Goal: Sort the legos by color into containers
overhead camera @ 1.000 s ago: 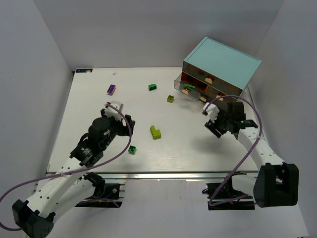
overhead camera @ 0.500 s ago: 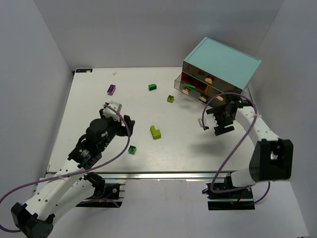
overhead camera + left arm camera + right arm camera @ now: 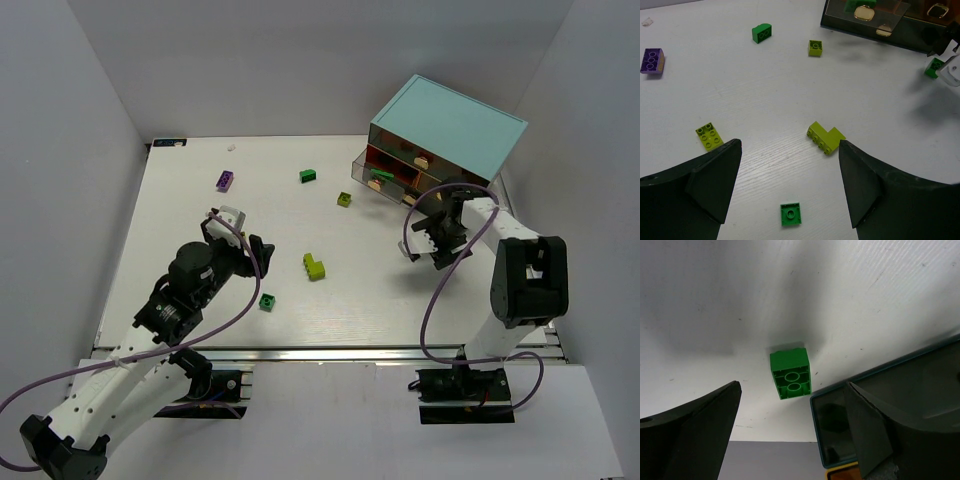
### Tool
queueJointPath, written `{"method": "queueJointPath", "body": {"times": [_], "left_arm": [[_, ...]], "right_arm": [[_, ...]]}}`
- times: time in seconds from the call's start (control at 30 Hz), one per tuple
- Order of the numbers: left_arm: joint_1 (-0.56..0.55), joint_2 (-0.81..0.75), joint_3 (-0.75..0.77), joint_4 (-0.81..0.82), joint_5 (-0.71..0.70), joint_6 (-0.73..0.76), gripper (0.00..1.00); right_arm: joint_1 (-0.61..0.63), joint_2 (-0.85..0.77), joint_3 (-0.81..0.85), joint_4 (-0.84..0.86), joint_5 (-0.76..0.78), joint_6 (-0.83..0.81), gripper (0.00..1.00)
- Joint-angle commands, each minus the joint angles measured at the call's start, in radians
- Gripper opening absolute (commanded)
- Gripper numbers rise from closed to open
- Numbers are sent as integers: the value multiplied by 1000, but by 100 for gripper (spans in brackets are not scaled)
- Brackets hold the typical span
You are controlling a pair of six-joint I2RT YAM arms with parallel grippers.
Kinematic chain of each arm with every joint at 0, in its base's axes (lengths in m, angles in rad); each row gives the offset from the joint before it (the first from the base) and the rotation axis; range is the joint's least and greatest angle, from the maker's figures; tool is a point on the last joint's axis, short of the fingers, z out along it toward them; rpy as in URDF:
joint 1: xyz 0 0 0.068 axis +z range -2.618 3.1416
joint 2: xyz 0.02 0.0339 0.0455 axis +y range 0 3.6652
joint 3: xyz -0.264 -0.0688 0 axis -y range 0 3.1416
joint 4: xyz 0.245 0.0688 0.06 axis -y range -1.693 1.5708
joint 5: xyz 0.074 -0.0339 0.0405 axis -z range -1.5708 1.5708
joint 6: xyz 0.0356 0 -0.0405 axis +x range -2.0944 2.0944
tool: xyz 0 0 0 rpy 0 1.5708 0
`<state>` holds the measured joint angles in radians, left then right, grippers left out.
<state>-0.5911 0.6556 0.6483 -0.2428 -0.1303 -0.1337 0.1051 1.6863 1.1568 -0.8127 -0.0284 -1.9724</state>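
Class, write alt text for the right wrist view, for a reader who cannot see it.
A small green lego lies on the white table beside a corner of the dark cabinet, framed by the open, empty right end effector.

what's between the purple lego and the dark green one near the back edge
Nothing: only bare table lies between the purple lego and the dark green lego, as the left wrist view shows.
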Motion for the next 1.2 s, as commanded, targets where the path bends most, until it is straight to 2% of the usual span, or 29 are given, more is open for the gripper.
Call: {"method": "queueJointPath", "body": {"times": [0.0,0.27,0.47,0.57,0.67,0.7,0.8,0.87,0.9,0.93,1.0,1.03,1.07,1.1,1.13,1.17], "left_arm": [[-3,-13,34,7,21,11,88],[-3,-4,34,2,21,11,88],[-3,3,33,-1,9,14,88],[-3,10,33,-1,0,16,88],[-3,18,31,-1,-8,14,88],[-3,19,31,-3,-12,16,88],[-3,22,28,-3,-28,14,88],[-3,30,28,-6,-37,9,88],[-3,32,28,-6,-38,9,88],[-3,41,28,-6,-37,5,88],[-3,52,28,-6,-35,3,88],[7,65,28,-7,-35,2,89],[7,73,28,-10,-35,3,88],[7,90,30,-12,-40,3,89],[7,90,30,-12,-42,3,88],[7,107,31,-18,-48,2,88]], "right_arm": [[4,35,26,27,18,-45,88],[4,115,37,90,85,-16,86],[2,150,30,132,117,-5,76],[2,164,41,109,127,13,63],[4,174,41,115,139,32,34],[5,176,37,113,140,50,18],[10,123,27,60,66,102,4],[27,34,40,-23,-120,162,1],[36,-5,55,-60,-187,208,0],[53,-35,101,-103,-334,339,0],[73,-117,165,-109,-460,505,0],[88,-140,223,-85,-546,708,0],[91,-180,245,3,-571,813,0],[106,-209,268,62,-593,990,0],[113,-209,268,129,-585,992,0],[116,-226,271,276,-567,1164,0]]}}
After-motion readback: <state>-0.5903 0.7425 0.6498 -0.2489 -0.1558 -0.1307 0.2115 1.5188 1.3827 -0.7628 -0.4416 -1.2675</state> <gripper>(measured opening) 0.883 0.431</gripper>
